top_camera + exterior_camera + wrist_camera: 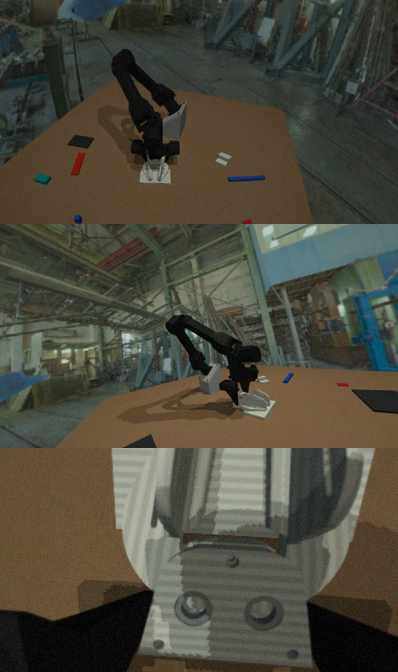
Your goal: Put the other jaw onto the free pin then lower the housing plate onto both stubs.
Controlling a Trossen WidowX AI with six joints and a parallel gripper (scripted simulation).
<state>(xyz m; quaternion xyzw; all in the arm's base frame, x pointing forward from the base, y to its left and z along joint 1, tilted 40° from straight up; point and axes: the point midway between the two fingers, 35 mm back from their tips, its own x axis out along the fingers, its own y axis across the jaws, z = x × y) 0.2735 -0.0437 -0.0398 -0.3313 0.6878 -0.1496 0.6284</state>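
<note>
The white base lies on the table and bears two upright white jaws. One jaw stands beside the other jaw, with a gap between them. The housing plate lies across the rear of the jaws; a round stub end shows in each of its two large holes. My gripper is shut on the housing plate, one black finger at each side edge. The gear teeth are hidden under the plate. I cannot tell whether it sits fully down.
A small white stepped block and a blue bar lie on one side. A red strip, a teal block and a black pad lie on the other. A blue cube is nearer the front.
</note>
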